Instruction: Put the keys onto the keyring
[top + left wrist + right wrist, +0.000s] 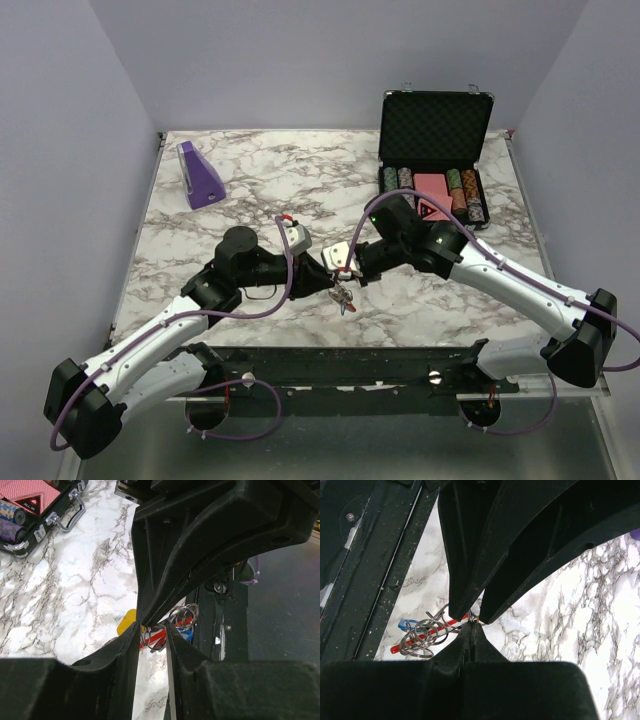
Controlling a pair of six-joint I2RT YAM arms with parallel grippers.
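Note:
The keyring (pixel 344 298) hangs between both grippers well above the marble table near its front edge. In the left wrist view its thin metal rings (pixel 148 636), red crescent piece (pixel 159 638) and a blue key head (pixel 188 634) show between my fingers. My left gripper (pixel 152 628) is part open at a ring of the bunch. My right gripper (pixel 472 625) is shut, with a yellow sliver at its tips. A yellow key head (pixel 127 622) sits beside those tips. The right wrist view shows the rings (pixel 422 635), the red piece (pixel 400 646) and a blue key (pixel 405 625). The grey tag is hidden.
An open black case (pixel 435 125) with poker chips (pixel 470 195) and cards stands at the back right, and shows in the left wrist view (pixel 45 515). A purple wedge-shaped object (pixel 200 175) stands at the back left. A black frame rail (pixel 350 365) runs along the near table edge.

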